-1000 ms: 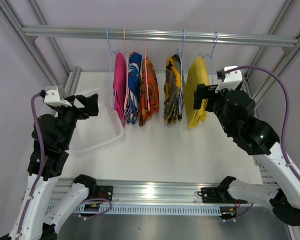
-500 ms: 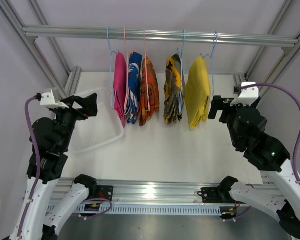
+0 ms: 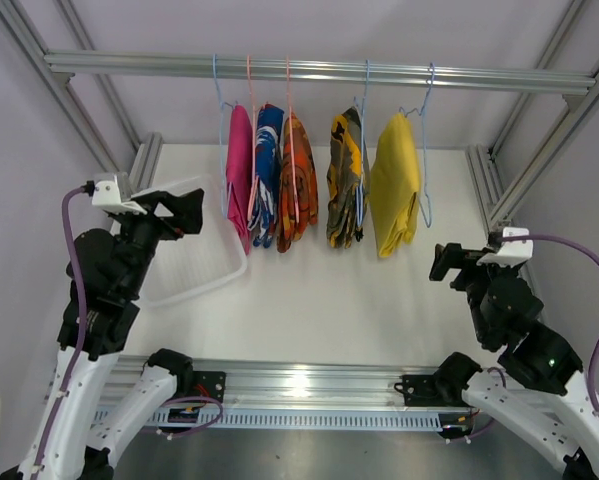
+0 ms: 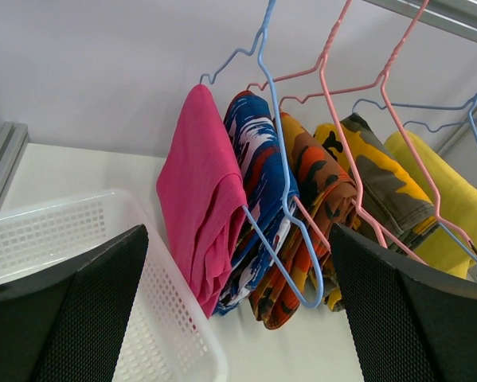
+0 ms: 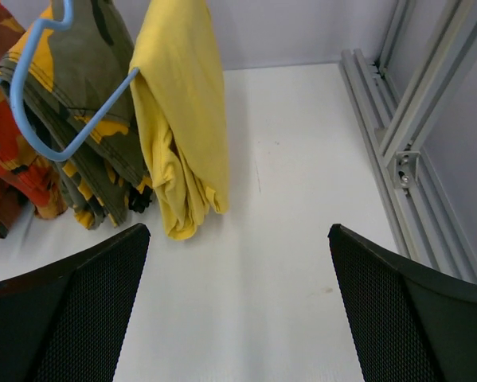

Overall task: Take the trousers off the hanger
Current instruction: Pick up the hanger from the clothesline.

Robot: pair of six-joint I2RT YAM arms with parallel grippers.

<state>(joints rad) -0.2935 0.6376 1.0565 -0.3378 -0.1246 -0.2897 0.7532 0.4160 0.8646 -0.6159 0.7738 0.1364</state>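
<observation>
Five soft, light pairs of trousers (image 3: 297, 185) are hanging folded over wire hangers (image 5: 95, 116) on the far rail (image 3: 309, 70), likely sliding off easily if pinched at a lower fold; the left gripper (image 3: 179, 212) is gaping wide and empty left of the pink pair (image 3: 240, 180), the right gripper (image 3: 447, 262) gaping empty, nearer and right of the yellow pair (image 3: 394, 185)

Pink trousers (image 3: 240, 180) are showing plain magenta. Blue trousers (image 3: 269, 165) are carrying white streaks with touches of red. Orange trousers (image 3: 297, 185) are wearing dark camouflage blotches. Camouflage trousers (image 3: 345, 185) are mixing yellow with dark olive. Yellow trousers (image 3: 394, 185) are showing plain. Blue hanger (image 4: 286, 199) and pink hanger (image 4: 334, 87) are reading pale. Basket (image 4: 63, 239) is showing white.
</observation>
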